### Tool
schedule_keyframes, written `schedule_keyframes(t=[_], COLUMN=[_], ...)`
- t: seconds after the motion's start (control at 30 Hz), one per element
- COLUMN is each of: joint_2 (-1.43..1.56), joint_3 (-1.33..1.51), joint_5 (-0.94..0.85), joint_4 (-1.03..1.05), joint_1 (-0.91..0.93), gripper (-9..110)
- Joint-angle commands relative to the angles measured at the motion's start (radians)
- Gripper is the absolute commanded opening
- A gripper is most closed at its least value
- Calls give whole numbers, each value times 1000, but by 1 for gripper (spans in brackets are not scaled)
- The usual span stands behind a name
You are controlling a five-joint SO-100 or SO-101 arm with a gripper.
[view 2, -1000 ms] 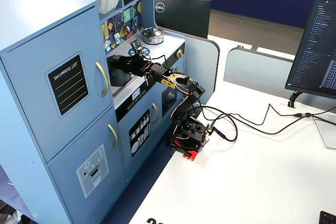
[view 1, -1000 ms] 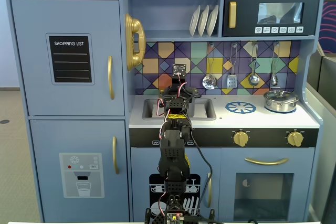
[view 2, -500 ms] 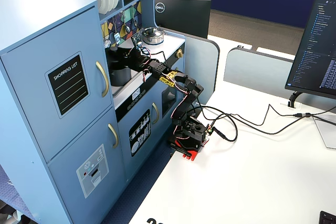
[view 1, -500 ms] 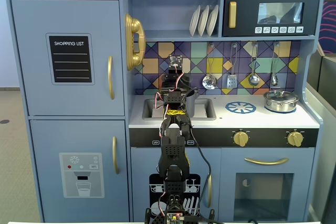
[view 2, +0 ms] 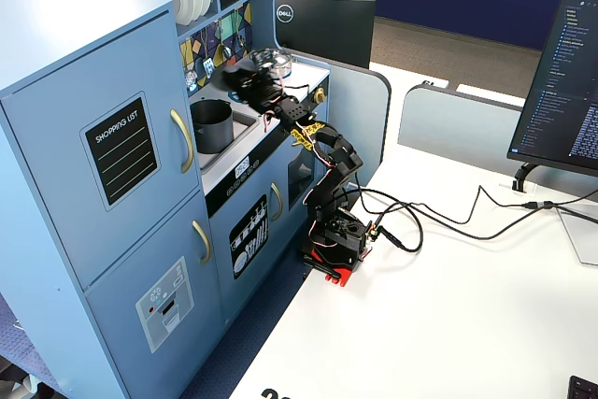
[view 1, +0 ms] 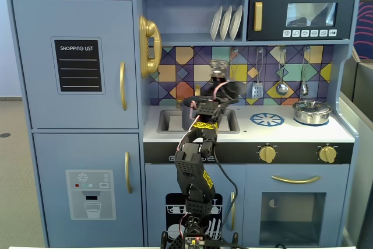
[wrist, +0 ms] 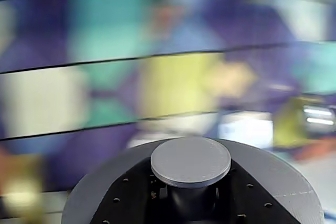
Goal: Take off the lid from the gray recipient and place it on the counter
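My gripper (wrist: pixel 190 199) is shut on the knob (wrist: pixel 190 160) of the dark gray lid (wrist: pixel 286 184), with black jaws on both sides of the knob's stem. In a fixed view the lid (view 1: pixel 232 90) hangs blurred in the air before the tiled wall, up and right of the gray recipient (view 1: pixel 189 113). The recipient stands open in the sink (view 2: pixel 245 122), as the other fixed view also shows (view 2: pixel 212 124). There the gripper (view 2: pixel 245 78) and the lid (view 2: pixel 235 70) are above the counter (view 2: pixel 304 73). The counter's bare part (view 1: pixel 291 133) lies to the right.
A shiny silver pot with a lid (view 1: pixel 312 111) stands at the counter's right end, next to the blue burner mark (view 1: pixel 267 119). Utensils (view 1: pixel 281 74) hang on the tiled wall. A shelf with plates (view 1: pixel 226 23) is overhead. Cables (view 2: pixel 439 221) lie on the white desk.
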Motion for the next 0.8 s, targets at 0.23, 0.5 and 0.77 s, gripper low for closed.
schedule_keyframes(t=[0.23, 0.5, 0.77], joint_2=[52, -69, -195], joint_3=[138, 238, 236], joint_5=[2, -23, -28], joint_4=[-163, -327, -411], joint_1=[183, 204, 235], gripper=[0, 0, 0])
